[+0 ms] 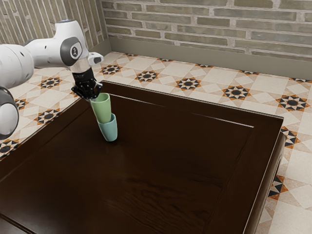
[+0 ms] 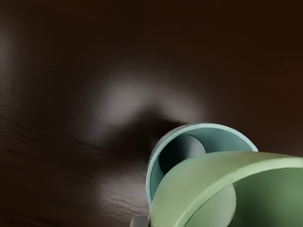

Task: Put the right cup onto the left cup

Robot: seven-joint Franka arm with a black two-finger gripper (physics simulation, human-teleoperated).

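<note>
Green cup [image 1: 103, 111]: above the teal cup [image 1: 109, 130], overlapping its mouth; base depth hard to judge.
Hand [image 1: 92, 97]: closed on the green cup's rim.
Stacking: lining up the cups, by my reading; next, centre, lower, then release.
Counter [image 1: 170, 146]: under the teal cup.

tbl [image 1: 170, 161]: glossy wd | grn cup [image 1: 103, 109], teal cup [image 1: 109, 131]: smooth | wall [image 1: 214, 25]: brick
</note>
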